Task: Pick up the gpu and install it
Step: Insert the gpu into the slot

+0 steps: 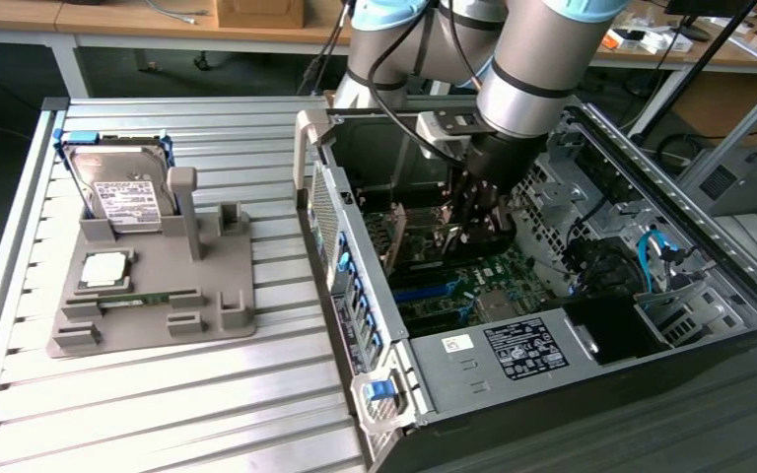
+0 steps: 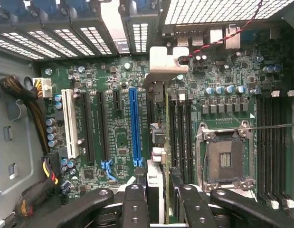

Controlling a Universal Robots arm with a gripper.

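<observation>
The arm reaches down into the open computer case (image 1: 714,296), which lies on its side on the slatted metal desk (image 1: 155,394), on the exterior view's right. The hand (image 1: 481,222) is inside the case, low over the green motherboard (image 2: 118,142), and its two dark fingers (image 2: 136,199) are drawn in narrow and clamped on the gpu (image 2: 157,156).

From the wrist the card is seen edge-on, standing upright between the fingers. It runs away from them toward the case's back wall. Its silvery bracket (image 2: 168,60) sits at that end, still a little short of the row of vented slot covers. The card stands just beside the long blue slot (image 2: 134,123), between that slot and the empty processor socket (image 2: 225,159). A white slot (image 2: 69,123) lies further off, on the other side of the blue one. I cannot tell whether the card's lower edge is already down in a connector or just above it.

At the near end of the case sits the power supply (image 1: 523,350) with its dark label.

On the exterior view's left, well apart from the case, a grey holder (image 1: 208,296) rests on the desk. It carries a hard drive (image 1: 122,192) propped at its far end, a processor chip (image 1: 105,268) lying flat, and a thin green memory stick (image 1: 149,298) nearer.
</observation>
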